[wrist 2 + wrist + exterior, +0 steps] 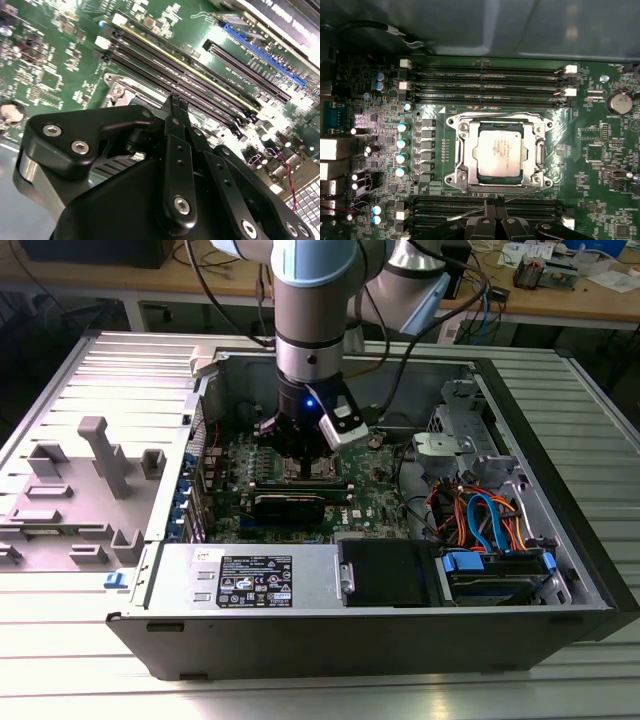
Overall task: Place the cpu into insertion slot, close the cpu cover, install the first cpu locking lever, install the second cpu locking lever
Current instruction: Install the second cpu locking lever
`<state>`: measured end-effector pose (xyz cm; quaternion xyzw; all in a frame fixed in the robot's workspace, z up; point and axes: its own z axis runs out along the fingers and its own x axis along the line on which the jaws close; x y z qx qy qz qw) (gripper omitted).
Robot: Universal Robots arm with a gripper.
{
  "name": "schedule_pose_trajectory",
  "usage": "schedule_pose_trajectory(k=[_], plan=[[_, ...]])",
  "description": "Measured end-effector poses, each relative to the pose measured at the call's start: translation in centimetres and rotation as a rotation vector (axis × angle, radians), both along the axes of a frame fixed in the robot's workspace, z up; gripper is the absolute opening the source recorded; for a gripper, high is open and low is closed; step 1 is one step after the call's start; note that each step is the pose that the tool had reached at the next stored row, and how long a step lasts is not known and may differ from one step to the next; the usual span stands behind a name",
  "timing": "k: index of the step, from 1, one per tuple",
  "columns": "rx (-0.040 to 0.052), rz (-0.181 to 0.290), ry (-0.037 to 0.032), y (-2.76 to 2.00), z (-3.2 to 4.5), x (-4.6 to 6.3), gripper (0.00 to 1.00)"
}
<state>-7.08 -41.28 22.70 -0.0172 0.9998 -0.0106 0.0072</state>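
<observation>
Black tool (178, 100) with its fingers pressed together, nothing held between them, hangs inside the open computer case (560, 530). Just beyond its tips in the first wrist view, the cpu (498, 150) sits in the insertion slot (538, 131), cpu cover (461, 150) down around it. Memory slots (485, 82) lie beyond. Ribbed metal tabletop (70, 620) carries the case; wooden benches (560, 302) stand behind.

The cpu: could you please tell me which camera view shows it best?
The first wrist view: the cpu faces the camera squarely, framed by the cpu cover. In the exterior view the gripper hides most of it.
</observation>
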Motion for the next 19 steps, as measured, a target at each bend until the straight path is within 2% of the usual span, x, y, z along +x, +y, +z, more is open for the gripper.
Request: schedule_pose_trajectory(k=[4,6,12,19], plan=[[0.0065,0.001,0.0,0.0,-0.93,-1.1,0.11],[0.0184,0.014,0.0,0.0,-1.25,-1.3,0.11],[0.02,0.04,0.0001,-0.04,-1.27,-1.6,0.11],[0.0203,0.048,0.0003,-0.05,-1.35,-2.7,0.11]])
